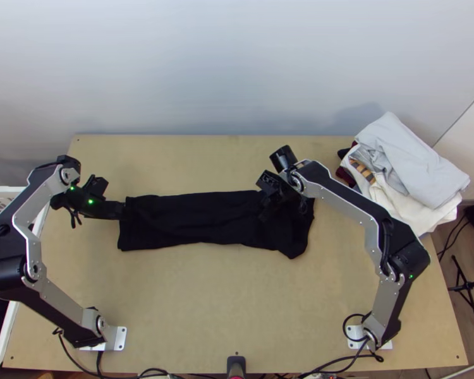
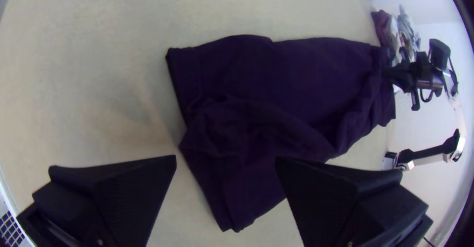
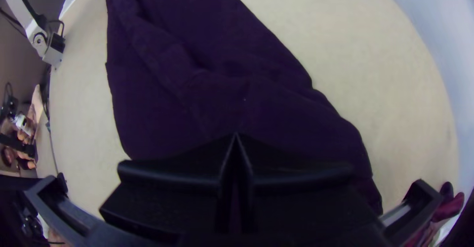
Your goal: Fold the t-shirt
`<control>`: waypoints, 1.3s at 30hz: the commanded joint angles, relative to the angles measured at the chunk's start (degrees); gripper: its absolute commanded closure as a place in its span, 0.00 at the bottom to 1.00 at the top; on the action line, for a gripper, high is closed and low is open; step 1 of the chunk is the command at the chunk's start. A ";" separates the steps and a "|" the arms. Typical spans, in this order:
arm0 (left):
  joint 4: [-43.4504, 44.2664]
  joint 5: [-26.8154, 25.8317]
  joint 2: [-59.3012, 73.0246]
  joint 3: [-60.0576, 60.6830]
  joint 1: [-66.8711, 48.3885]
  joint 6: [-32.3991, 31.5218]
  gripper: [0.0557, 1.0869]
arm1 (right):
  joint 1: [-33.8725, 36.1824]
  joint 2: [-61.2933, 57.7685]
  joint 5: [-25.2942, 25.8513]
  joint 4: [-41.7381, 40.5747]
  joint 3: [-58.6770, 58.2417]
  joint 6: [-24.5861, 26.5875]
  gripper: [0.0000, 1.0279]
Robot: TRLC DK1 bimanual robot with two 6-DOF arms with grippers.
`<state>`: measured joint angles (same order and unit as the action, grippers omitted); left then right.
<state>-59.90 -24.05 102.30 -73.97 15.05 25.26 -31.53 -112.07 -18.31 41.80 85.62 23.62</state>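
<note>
The black t-shirt (image 1: 202, 218) lies as a long narrow strip across the middle of the table, folded lengthwise, with wrinkles and a slanting corner at its right end. My left gripper (image 1: 122, 210) is at the strip's left end. Seen from the left wrist, that gripper (image 2: 226, 160) is open, its fingers apart on either side of a loosely rumpled part of the shirt (image 2: 296, 74). Over the right part of the cloth is my right gripper (image 1: 267, 215). In the right wrist view this gripper (image 3: 236, 137) is shut above the shirt (image 3: 222, 99), its tips together, no cloth visible between them.
A pile of folded light garments (image 1: 411, 170) sits at the table's back right corner, with dark red cloth under it. A white basket (image 1: 9, 328) stands at the left edge. Bare tabletop (image 1: 224, 297) stretches between the shirt and the near edge.
</note>
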 commanded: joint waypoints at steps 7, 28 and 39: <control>1.54 -2.67 2.82 -0.64 -0.99 -1.35 0.05 | 1.82 -2.54 -0.06 -2.95 -3.01 0.03 0.97; 1.80 -4.86 1.85 0.85 0.86 -0.56 0.05 | 1.12 -2.63 0.02 -3.22 -4.06 0.03 0.97; 5.85 -5.04 -0.08 5.51 1.83 -0.73 0.05 | 1.03 -2.45 0.11 -3.22 -4.24 -0.24 0.97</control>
<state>-56.40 -28.91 102.80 -70.78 16.91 24.75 -30.35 -114.65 -18.31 38.39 81.62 23.62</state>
